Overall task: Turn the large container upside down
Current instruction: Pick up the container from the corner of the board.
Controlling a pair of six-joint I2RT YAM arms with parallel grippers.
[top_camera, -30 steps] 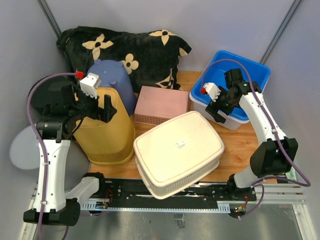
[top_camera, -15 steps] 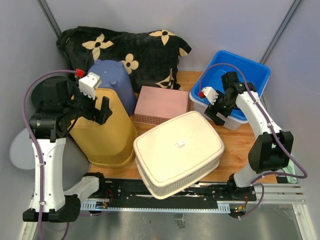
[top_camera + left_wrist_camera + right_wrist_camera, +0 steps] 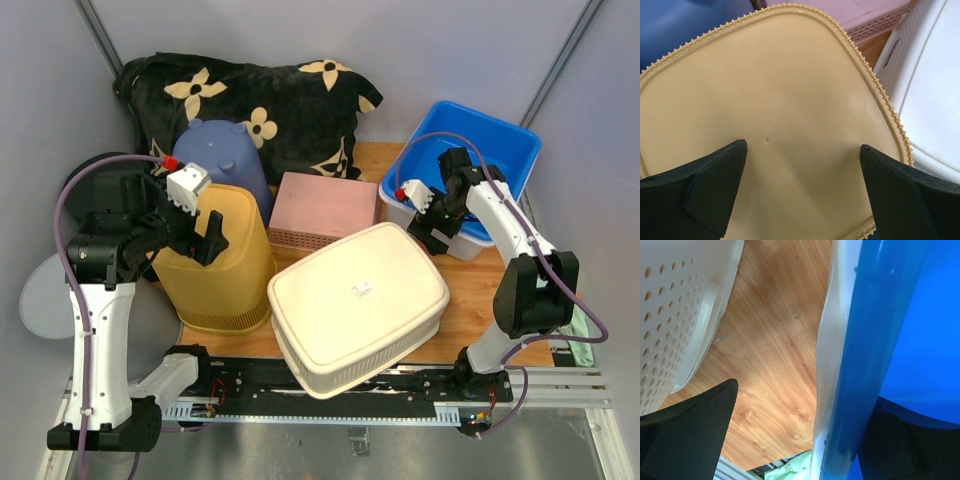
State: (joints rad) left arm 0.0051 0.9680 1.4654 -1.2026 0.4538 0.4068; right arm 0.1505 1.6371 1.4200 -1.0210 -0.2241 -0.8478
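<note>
Drawn slightly back toward its own base over the past second, the left gripper (image 3: 205,233) hovers with its fingers spread wide above the yellow bin (image 3: 225,275). The right arm's elbow has swung inward in the same time, and its gripper has lowered over the wall of the tub it reaches.

The yellow bin stands directly beneath the left gripper with its base uppermost. In the left wrist view that flat base (image 3: 790,85), ringed by a toothed edge, fills the space under and between the two dark fingers (image 3: 700,185). Neither finger grips it.

Just beyond the left gripper sit a purple-blue bin (image 3: 225,150) and a black flowered cushion (image 3: 290,100). A pink box (image 3: 325,205) lies to the gripper's right. A cream basket (image 3: 355,300) sits farther right, bottom up, overhanging the near edge of the desk (image 3: 485,290).

The right gripper (image 3: 430,228) is also spread, and it straddles the near left wall of a blue tub (image 3: 500,140). That tub stands open side up, nested in a whitish tub (image 3: 462,245). In the right wrist view the blue rim (image 3: 875,315) and the white wall (image 3: 832,340) run between the fingers. One finger (image 3: 685,435) is outside over the wood (image 3: 775,340), clear of the wall, and the other shows dimly inside the tub. The cream basket's perforated side (image 3: 670,300) lies just left of this gripper.
</note>
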